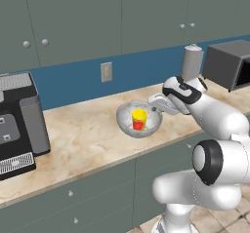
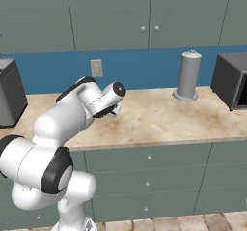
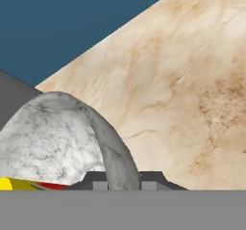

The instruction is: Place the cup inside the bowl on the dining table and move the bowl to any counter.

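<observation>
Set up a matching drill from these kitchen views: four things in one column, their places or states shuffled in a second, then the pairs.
Things:
1. cup
2. bowl
3. pincer
4. grey canister

Places or states:
A. clamped on the bowl's rim
B. on the counter, in front of the wall outlet
C. standing upright inside the bowl
D. by the blue wall, beside the dark appliance

Pairs: 1-C, 2-B, 3-A, 4-D
</observation>
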